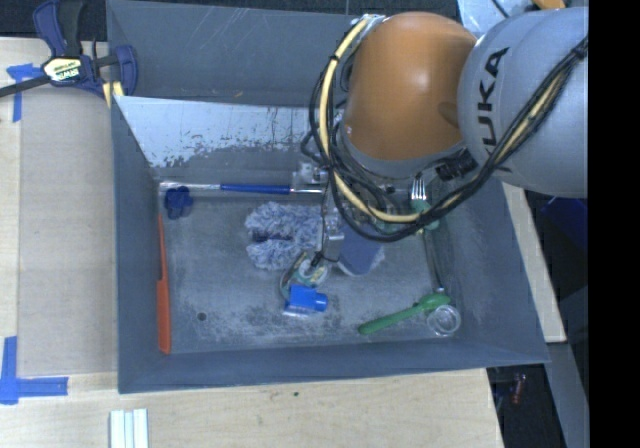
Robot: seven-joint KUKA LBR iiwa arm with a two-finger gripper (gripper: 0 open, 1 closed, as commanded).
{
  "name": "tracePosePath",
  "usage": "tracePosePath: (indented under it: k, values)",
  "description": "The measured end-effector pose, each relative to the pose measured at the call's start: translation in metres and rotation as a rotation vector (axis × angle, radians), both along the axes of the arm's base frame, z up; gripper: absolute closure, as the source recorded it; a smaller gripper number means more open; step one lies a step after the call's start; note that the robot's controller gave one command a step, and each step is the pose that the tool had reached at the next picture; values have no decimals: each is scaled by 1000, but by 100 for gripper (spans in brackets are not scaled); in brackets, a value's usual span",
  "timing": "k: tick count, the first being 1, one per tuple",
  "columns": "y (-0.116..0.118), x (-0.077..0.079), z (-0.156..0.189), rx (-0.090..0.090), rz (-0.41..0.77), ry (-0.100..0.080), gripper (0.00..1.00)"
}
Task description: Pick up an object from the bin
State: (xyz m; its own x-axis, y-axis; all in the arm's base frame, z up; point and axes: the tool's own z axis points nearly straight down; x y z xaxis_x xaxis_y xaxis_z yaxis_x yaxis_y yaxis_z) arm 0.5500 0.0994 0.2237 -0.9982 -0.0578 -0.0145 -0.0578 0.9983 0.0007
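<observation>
Jaws low in the grey metal bin, just above a small blue plastic block.
The block lies flat on the near side of the jaws, its long axis running across the bin. A fuzzy grey-blue cloth lies to their left. Whether the jaws are apart or together cannot be told.

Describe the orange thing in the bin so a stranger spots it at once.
Start at the grey metal bin and look along its left wall. A long thin orange stick lies there on the floor; the other loose things are blue, grey or green.
</observation>
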Motion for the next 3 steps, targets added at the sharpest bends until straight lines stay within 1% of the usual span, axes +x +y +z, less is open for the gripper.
tracePosePath:
  k: [1, 2, 3]
  values:
    - [10, 22, 65, 3, 102, -6, 0]
    - [26, 17, -39, -2, 167, 1, 0]
    - [45, 49, -19, -2, 412, -19, 0]
